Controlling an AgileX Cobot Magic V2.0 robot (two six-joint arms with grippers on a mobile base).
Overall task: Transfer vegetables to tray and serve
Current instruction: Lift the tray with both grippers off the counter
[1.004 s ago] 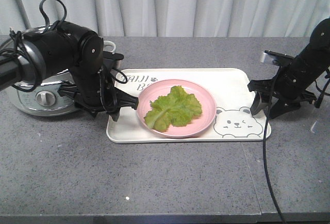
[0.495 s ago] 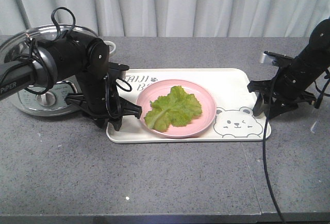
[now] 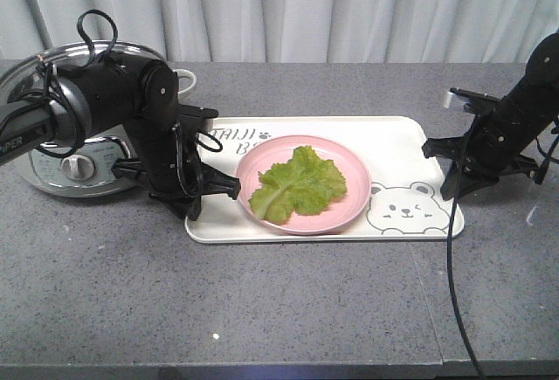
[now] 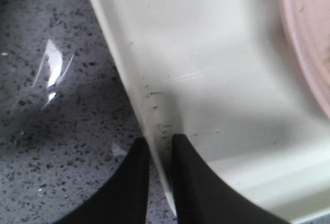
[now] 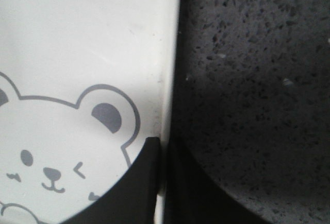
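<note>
The cream tray (image 3: 393,140) lies mid-table, bear drawing (image 3: 409,210) at its right end. On it stands a round pink plate (image 3: 342,212) holding the green vegetables (image 3: 297,183). My left gripper (image 3: 199,203) is at the tray's left edge. The left wrist view shows my left gripper (image 4: 160,149) shut astride the tray's rim (image 4: 154,100), one finger inside, one outside. At the right edge my right gripper (image 3: 452,190) holds the tray. The right wrist view shows my right gripper (image 5: 164,149) clamped on the rim (image 5: 170,69) beside the bear (image 5: 51,147).
A silver cooker (image 3: 61,157) with a glass lid stands at the far left, close behind my left arm. A white cup (image 3: 183,77) sits behind it. My right arm's cable (image 3: 450,266) hangs over the table's front right. A curtain closes the back.
My left arm has shifted and its gripper has settled on the tray's left rim. My right gripper has closed on the right rim. The tray with the plate has slid slightly right.
</note>
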